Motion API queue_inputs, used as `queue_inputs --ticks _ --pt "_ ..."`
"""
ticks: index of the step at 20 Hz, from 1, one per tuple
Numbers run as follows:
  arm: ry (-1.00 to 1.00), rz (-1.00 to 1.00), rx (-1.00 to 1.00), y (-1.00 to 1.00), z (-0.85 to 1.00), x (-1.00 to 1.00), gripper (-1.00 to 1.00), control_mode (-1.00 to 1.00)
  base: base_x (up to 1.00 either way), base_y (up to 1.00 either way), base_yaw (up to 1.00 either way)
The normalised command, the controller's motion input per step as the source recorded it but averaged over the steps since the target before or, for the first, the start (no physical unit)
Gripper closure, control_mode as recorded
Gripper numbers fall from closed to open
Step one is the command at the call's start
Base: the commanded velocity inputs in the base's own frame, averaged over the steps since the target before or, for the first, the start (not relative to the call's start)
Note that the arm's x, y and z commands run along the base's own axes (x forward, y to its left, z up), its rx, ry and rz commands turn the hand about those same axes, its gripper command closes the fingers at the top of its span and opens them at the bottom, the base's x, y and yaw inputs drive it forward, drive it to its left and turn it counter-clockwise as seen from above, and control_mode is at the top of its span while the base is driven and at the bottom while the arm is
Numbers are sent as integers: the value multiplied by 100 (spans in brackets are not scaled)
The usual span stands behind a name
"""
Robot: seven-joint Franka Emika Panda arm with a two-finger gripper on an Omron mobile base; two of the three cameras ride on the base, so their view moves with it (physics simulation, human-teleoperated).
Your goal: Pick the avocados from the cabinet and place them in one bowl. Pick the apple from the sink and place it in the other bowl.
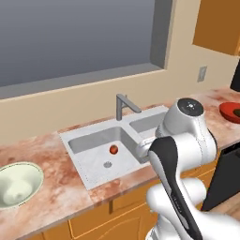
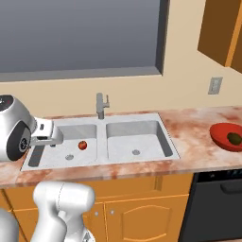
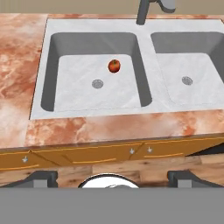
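While the arm hangs folded in front of the desk [image 1: 56, 185], the step in hand looks to be fetching the apple [image 3: 114, 66] from the sink [image 3: 87, 111]. That small red fruit lies on the floor of the left basin, just behind the round drain [image 3: 97, 84] and apart from it. In the hand view the gripper [image 3: 113, 177] shows its two dark fingertips spread far apart and holding nothing, well short of the fruit. To do this well, the gripper should travel forward over the basin rim, then come straight down, centred on the apple, keeping clear of the faucet [image 1: 124, 105]. A round fruit may roll, so the close should be gentle. Its destination, the cream bowl [image 1: 18, 183], sits on the desk left of the sink. The red bowl [image 2: 228, 137] at far right holds a dark fruit, probably an avocado [image 2: 234, 138], though the view is too coarse to be sure.
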Motion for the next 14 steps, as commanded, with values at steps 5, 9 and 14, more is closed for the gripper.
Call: queue_inputs --ticks 5,9,14 --pt "0 0 0 0 0 0 -100 100 36 34 1" --pt "0 0 0 0 0 0 -100 100 16 38 0" --pt "0 0 0 0 0 0 -100 100 -15 60 1"
